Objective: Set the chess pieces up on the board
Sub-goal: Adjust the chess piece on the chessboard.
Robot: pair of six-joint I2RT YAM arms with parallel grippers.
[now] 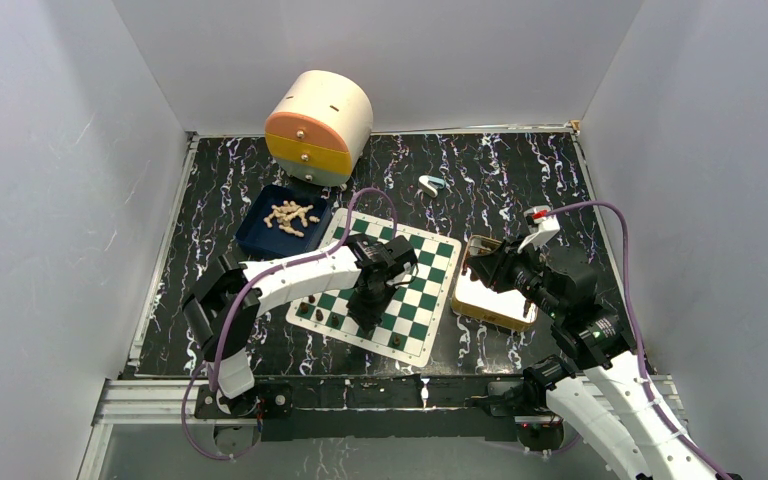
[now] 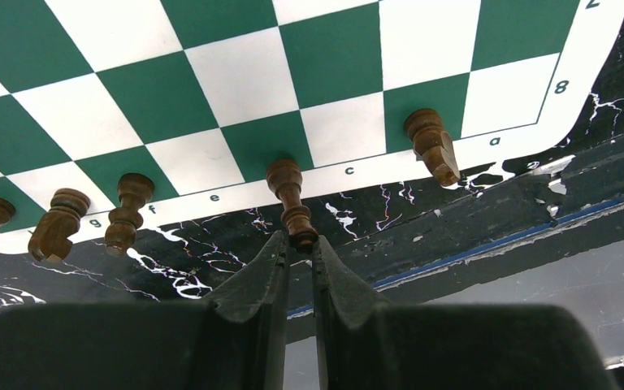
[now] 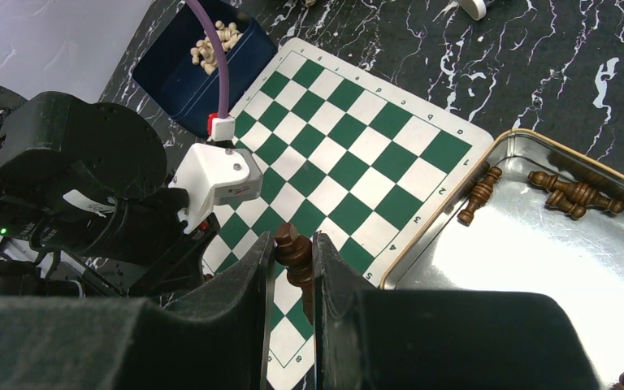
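- Where the board point(image 1: 422, 262) lies flat on the black marbled bench point(image 1: 520, 170), a row of dark pieces point(image 2: 128, 213) is seen standing upright along its near edge rank.
- The left gripper point(image 2: 301, 244) is pressed together on the head of the standing dark piece point(image 2: 291, 195). This piece is set on the edge square between the letters e and c. Its long axis is vertical, with the base on the board and the head up between the fingers.
- The right gripper point(image 3: 292, 248) is held near the board's right edge and is pinched on the carried dark piece point(image 3: 295, 258). Its long axis is roughly upright across the fingers, with 1 end shown above the tips; which end cannot be told.
- The lying dark pieces point(image 3: 575, 192) are seen on their sides in the metal tin point(image 3: 536, 268), just beside the board.
- The pale pieces point(image 1: 293, 214) are heaped in the blue tray point(image 1: 255, 238) at the board's far left corner.
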